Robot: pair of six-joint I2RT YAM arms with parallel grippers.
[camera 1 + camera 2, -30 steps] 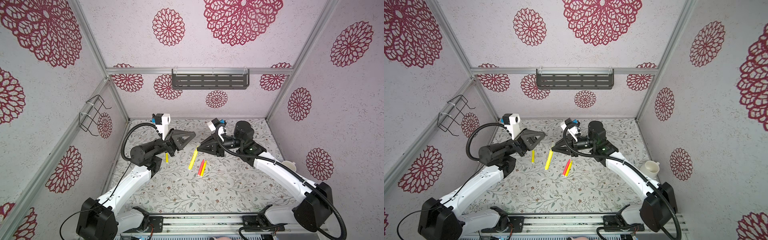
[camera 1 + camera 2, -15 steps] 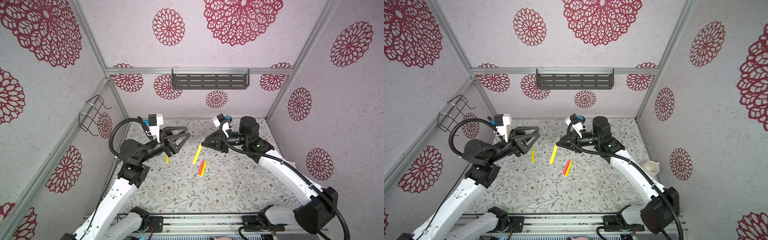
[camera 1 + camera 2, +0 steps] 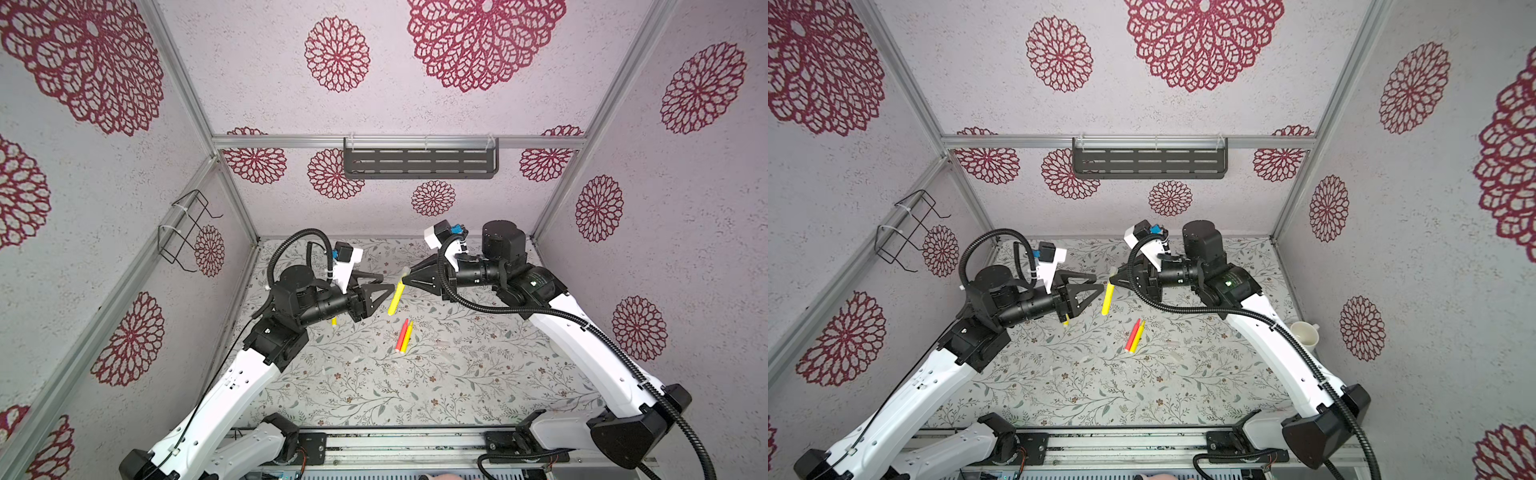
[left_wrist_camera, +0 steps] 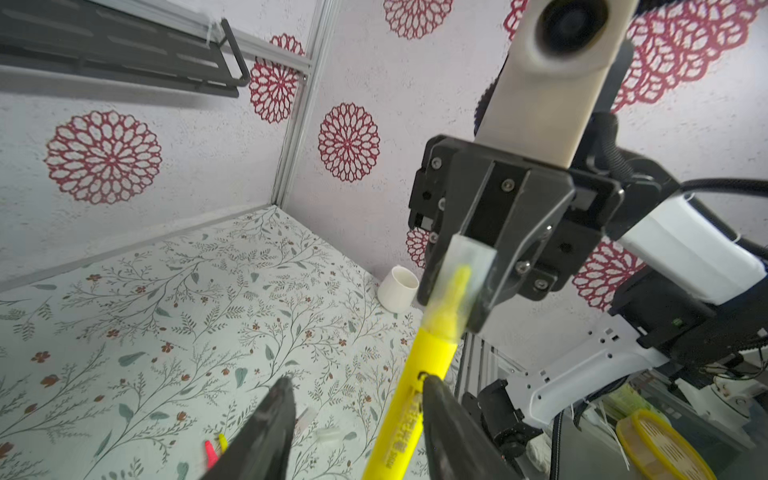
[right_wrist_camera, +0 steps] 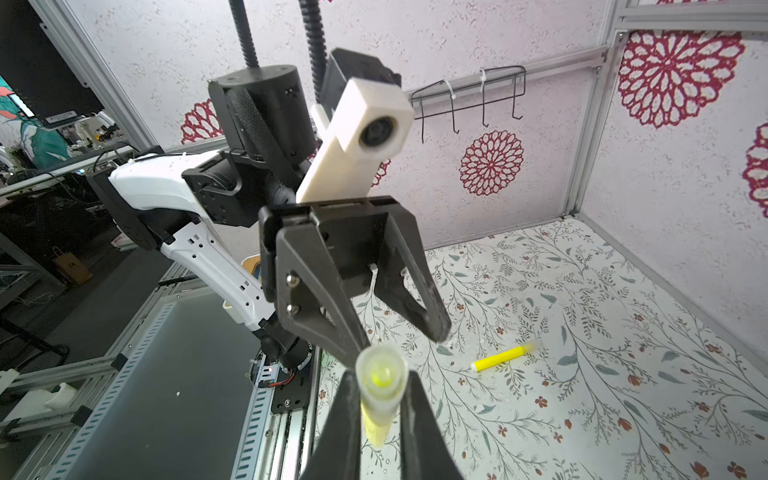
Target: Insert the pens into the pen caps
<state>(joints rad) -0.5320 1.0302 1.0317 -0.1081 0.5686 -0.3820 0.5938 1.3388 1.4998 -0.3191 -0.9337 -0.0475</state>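
My right hand (image 5: 380,376) pinches the pen cap (image 4: 462,272) with the yellow pen (image 4: 409,399) seated in it, its long axis slanting down toward the bench (image 3: 457,374) just beyond the fingertips of my half-open left hand (image 4: 357,386).

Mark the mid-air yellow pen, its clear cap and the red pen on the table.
yellow pen (image 3: 395,298): in a top view, middle of its barrel.
clear cap (image 4: 478,266): left wrist view, its frosted upper wall.
red pen (image 3: 402,336): in a top view, middle of its barrel.
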